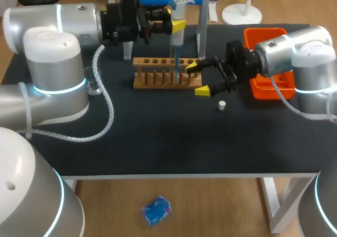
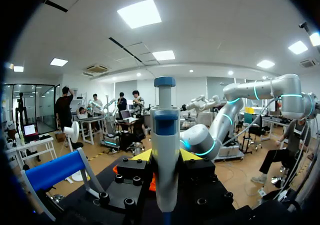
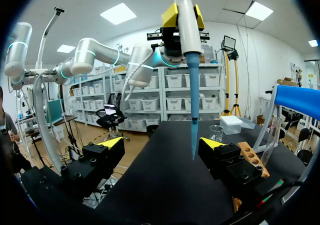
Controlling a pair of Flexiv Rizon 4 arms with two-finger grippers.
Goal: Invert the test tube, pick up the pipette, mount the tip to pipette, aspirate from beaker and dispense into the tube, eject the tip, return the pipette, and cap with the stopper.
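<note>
Black table (image 1: 158, 137), left gripper (image 1: 177, 25) clamped on pipette (image 1: 178, 37) above rack (image 1: 158, 63); right gripper (image 1: 197, 79) wide open, empty

left arm (image 1: 52, 18): we hold it stretched out level | left gripper (image 1: 177, 25): clamped from both sides on the upright pipette (image 1: 178, 9) between its jaws | right arm (image 1: 295, 50): we hold it level | right gripper (image 1: 199, 79): jaws spread wide apart
</note>
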